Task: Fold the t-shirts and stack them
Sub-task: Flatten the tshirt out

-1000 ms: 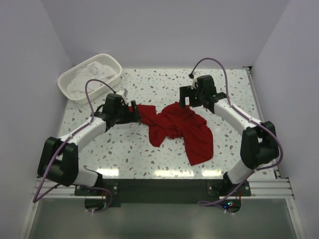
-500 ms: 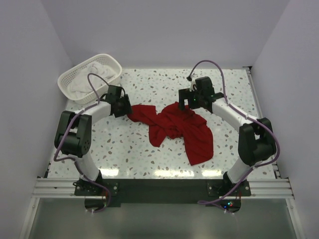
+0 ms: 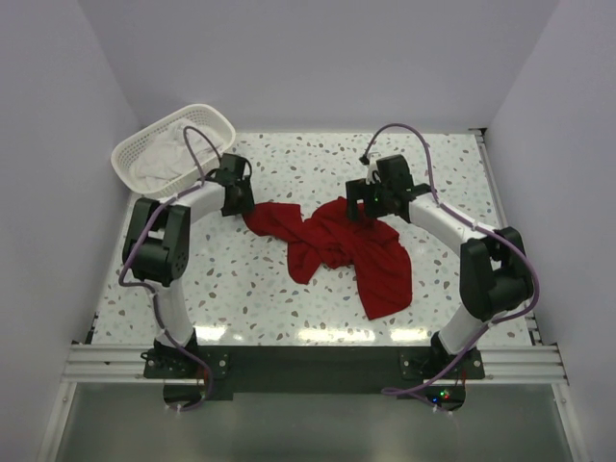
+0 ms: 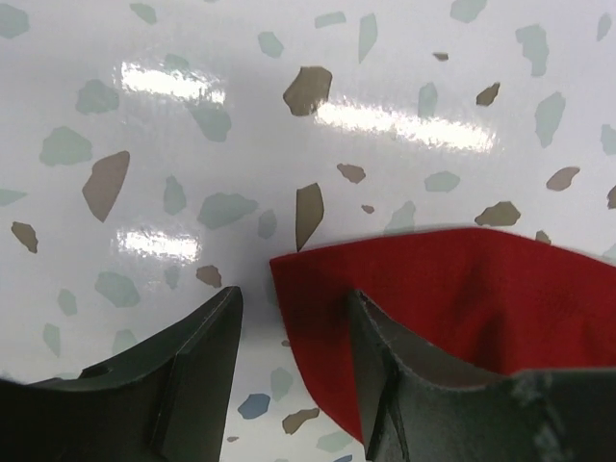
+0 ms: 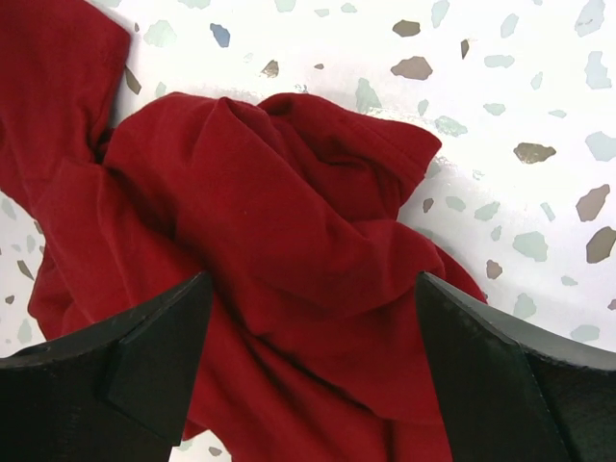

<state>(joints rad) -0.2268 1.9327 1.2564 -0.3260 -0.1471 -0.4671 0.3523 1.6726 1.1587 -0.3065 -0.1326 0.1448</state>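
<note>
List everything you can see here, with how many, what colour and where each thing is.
Table: one, white with speckles, under everything.
Basket: one, white lattice, far left corner of the table.
White cloth: number unclear, white, bunched in the basket.
Red shirt: one, deep red, crumpled at the table's middle.
Left arm: one, black and white, along the table's left side.
Right arm: one, black and white, along the right side.
Left claw: one, black, open, a corner of the red shirt between its fingers.
Right claw: one, black, open wide, over the shirt's far bunched part.
</note>
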